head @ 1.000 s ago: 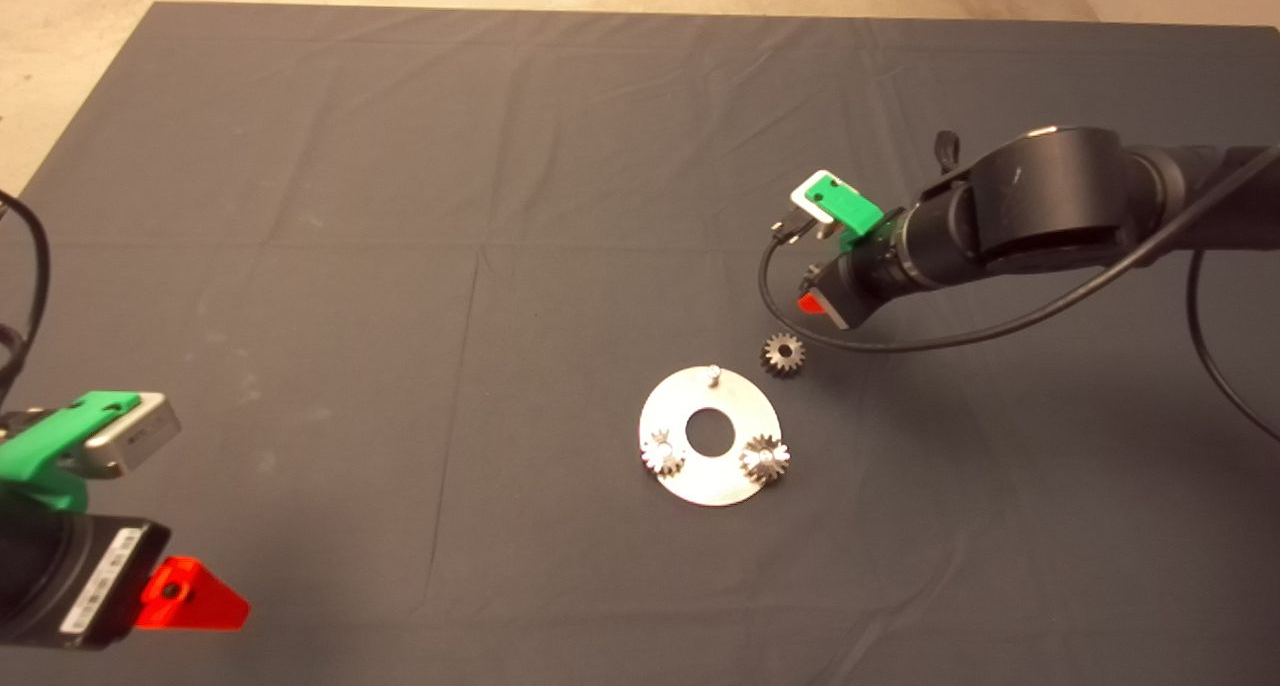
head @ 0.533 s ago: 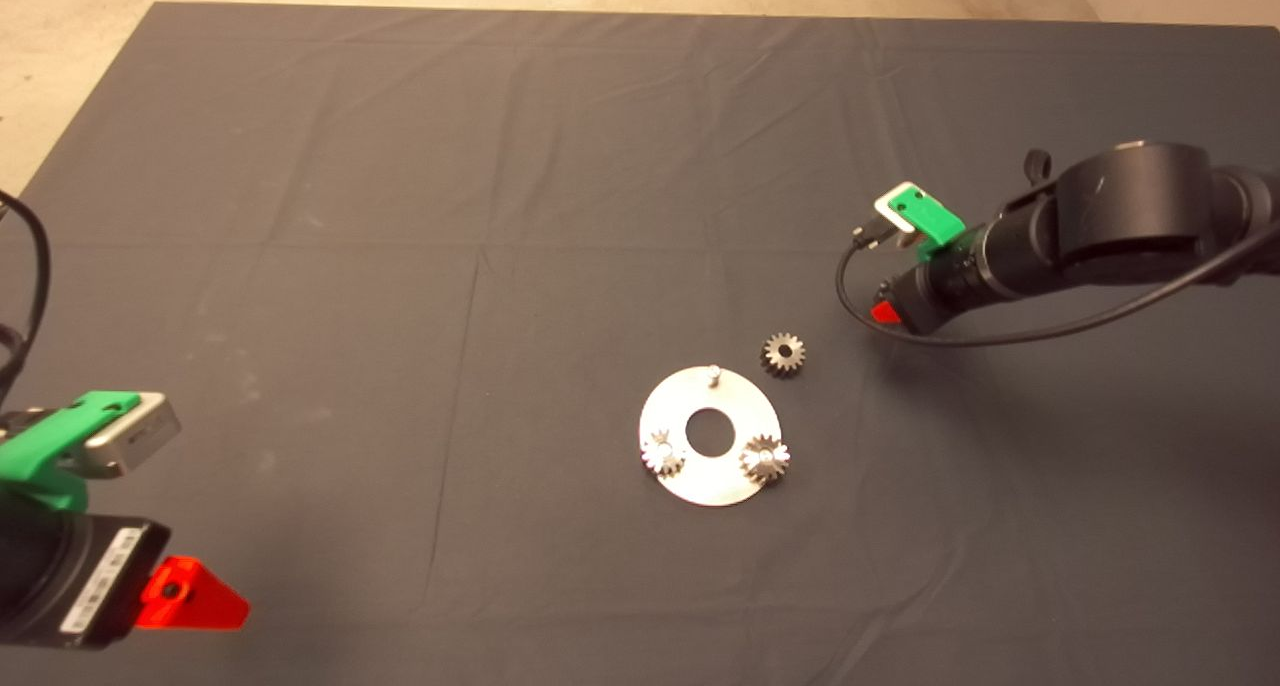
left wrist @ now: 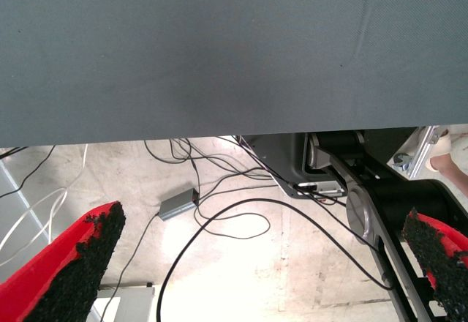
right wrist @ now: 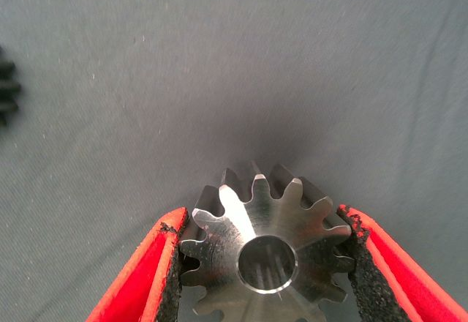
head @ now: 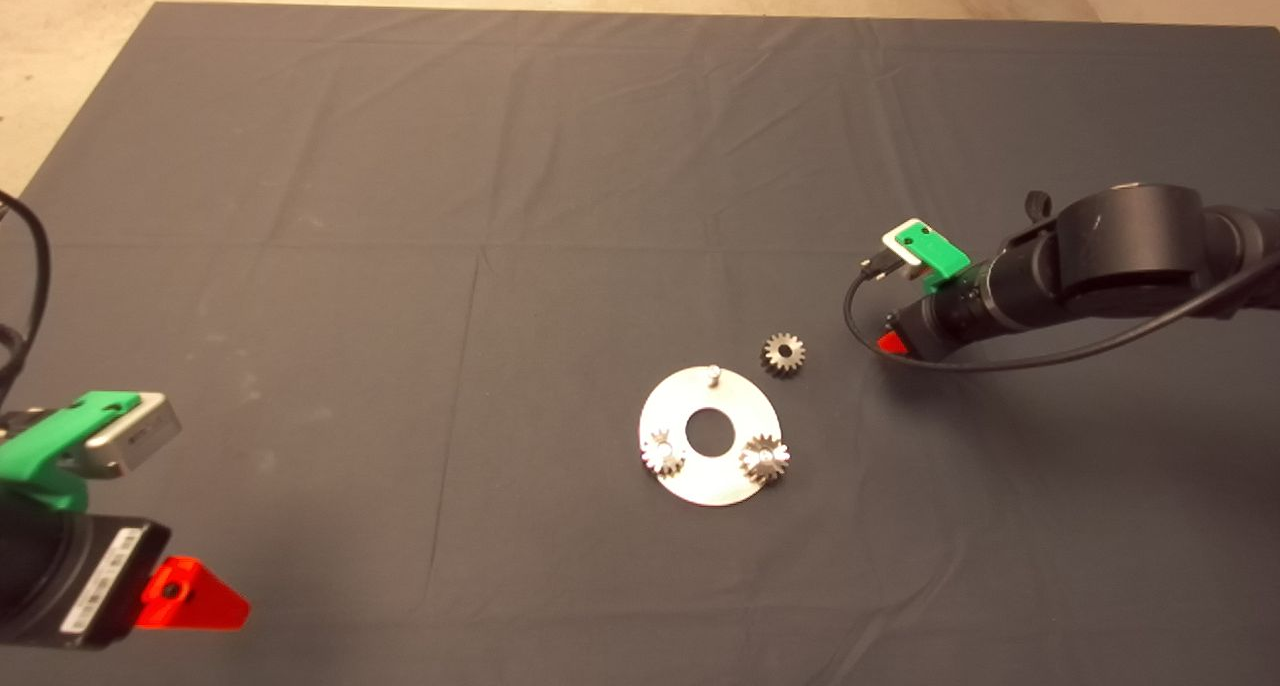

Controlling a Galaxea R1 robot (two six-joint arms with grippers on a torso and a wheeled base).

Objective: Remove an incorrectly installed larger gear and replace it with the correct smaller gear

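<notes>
Currently: right claw (right wrist: 263,263), frame right in the head view, clamped on the larger gear (right wrist: 267,252). Set it down clear of the smaller gear (head: 784,353). Left claw (left wrist: 256,263), lower left, parted, idle.

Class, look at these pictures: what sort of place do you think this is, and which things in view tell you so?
Probably a robotics lab or test bench: a dark mat laid as a work surface, loose cables on the concrete floor beyond it, and a metal plate with gears set out for practice.
</notes>
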